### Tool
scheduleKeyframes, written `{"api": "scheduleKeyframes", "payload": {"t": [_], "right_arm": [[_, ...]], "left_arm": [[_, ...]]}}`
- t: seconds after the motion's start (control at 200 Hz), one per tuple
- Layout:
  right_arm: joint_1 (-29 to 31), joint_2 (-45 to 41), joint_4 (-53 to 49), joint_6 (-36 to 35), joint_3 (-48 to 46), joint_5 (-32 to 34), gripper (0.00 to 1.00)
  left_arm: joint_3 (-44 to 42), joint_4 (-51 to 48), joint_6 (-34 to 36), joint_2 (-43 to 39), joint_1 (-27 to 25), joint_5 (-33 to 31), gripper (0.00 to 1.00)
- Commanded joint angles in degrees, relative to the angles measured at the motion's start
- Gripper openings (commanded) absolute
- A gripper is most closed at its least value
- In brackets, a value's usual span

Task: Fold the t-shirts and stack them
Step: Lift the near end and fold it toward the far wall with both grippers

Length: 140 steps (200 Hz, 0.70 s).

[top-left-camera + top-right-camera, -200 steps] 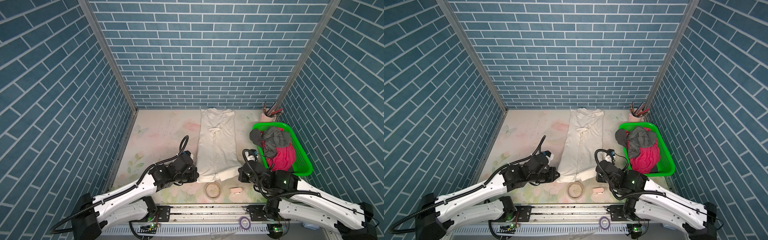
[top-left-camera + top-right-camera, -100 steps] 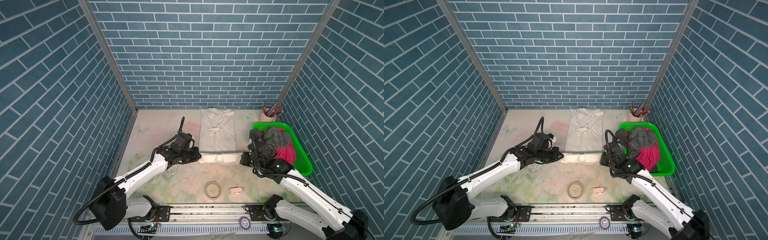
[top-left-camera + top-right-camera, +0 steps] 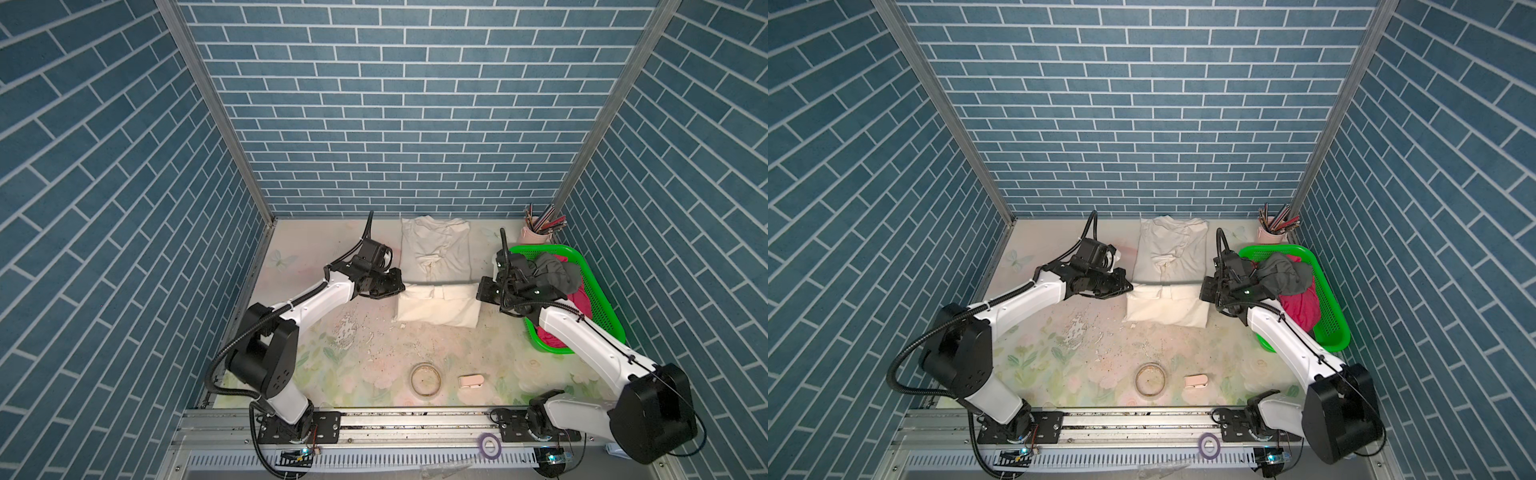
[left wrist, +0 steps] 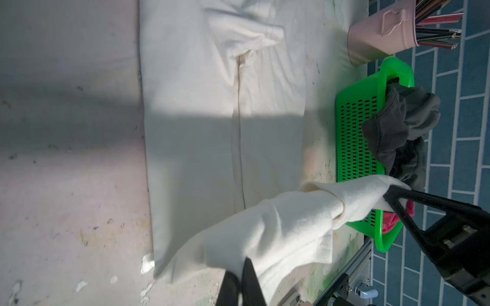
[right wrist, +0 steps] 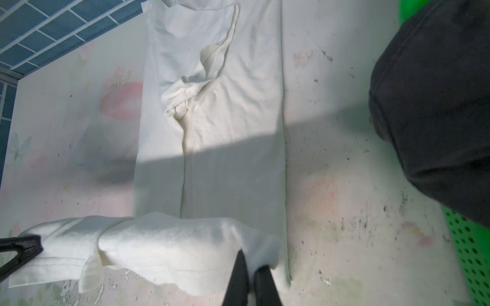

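Note:
The cream-white t-shirt point(image 3: 436, 249) lies as a long narrow strip running away from me on the table in both top views. Its near end is lifted off the table and hangs as a doubled flap point(image 3: 436, 309). My left gripper point(image 3: 401, 286) is shut on the flap's left corner, seen close in the left wrist view point(image 4: 242, 267). My right gripper point(image 3: 480, 291) is shut on the right corner point(image 5: 250, 265). A dark grey shirt point(image 3: 555, 274) and a magenta shirt point(image 3: 582, 303) sit bunched in the green basket point(image 3: 544, 250), right beside my right gripper.
A pink cup of pencils point(image 3: 536, 235) stands in the far right corner behind the basket. Near the front edge lie a thin ring point(image 3: 426, 378) and a small pink piece point(image 3: 471, 380). Blue brick walls close in three sides.
Both arms have carried the cream shirt's near end from the front of the table toward the far side, raising it above the cloth still lying flat. Both grips stayed shut.

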Motion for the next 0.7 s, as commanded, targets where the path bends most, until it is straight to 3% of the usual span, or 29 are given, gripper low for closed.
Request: {"api": "scheduleKeyframes", "payload": {"t": [0.0,0.695], "right_arm": [[-1.49,4.21,2.59,-3.95,3.19,-2.61,0.0],[-5.68,26.56,4.4,-7.54,18.19,-5.88,0.0]], "left_arm": [[3.81,-2.5,3.04,3.92,1.34,0.05,0.0],[20.96,-4.39,4.55,21.9,4.68,-0.36,0.0]]}}
